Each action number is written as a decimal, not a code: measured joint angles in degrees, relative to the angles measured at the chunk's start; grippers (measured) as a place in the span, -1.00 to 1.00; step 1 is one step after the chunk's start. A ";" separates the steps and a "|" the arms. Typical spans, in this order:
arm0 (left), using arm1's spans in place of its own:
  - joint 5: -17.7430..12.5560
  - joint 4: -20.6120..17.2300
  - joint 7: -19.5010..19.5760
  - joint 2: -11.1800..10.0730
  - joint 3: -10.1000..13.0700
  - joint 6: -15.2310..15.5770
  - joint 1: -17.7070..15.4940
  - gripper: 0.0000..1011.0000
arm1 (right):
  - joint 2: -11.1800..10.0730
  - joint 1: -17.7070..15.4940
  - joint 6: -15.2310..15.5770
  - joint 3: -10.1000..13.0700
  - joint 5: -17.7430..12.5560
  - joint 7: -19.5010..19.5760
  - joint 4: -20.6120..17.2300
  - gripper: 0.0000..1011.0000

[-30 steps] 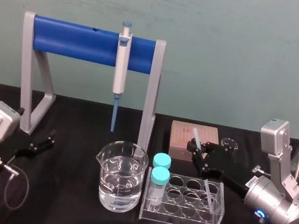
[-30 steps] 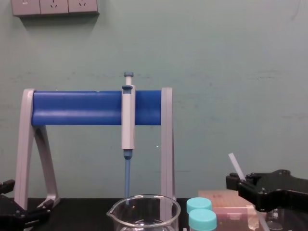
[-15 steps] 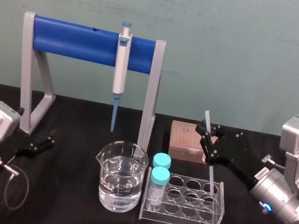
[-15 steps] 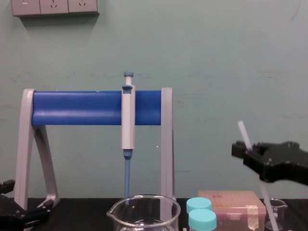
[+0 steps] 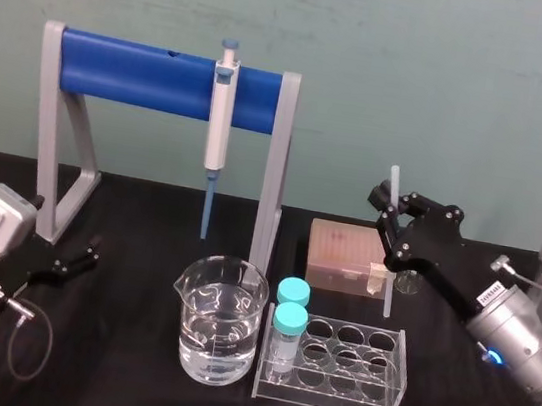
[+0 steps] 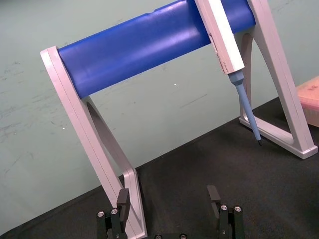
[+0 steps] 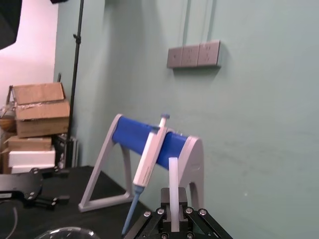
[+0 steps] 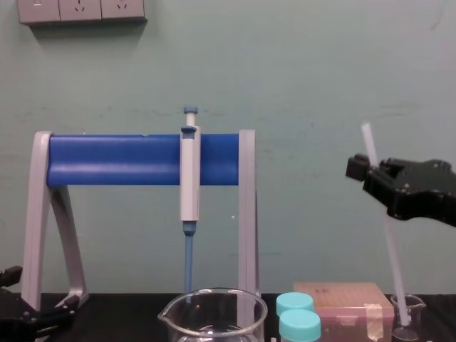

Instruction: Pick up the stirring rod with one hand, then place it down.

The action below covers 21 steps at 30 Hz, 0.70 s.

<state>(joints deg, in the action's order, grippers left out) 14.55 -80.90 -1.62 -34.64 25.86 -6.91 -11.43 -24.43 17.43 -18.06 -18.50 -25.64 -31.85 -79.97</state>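
Up has gone the right gripper since a second ago: it now hangs higher, over the pink box. The stirring rod has risen with it, away from the clear rack. Its black fingers are clamped on the rod near the top end, and the rod stands almost upright, leaning a little. From the chest view the lower tip lines up with the small glass beaker; whether it sits inside, I cannot tell. The white label on that arm is too small to read. The left gripper lies low at the black table's left side, fingers spread apart, beside the blue stand.
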 joint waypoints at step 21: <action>0.00 0.00 0.00 0.00 0.00 0.00 0.00 0.98 | 2.69 -5.09 -8.79 6.14 5.76 5.61 0.50 -0.86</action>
<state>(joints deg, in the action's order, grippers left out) 14.55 -80.90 -1.62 -34.65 25.86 -6.91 -11.43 -21.73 12.34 -26.85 -12.36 -19.88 -26.24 -79.47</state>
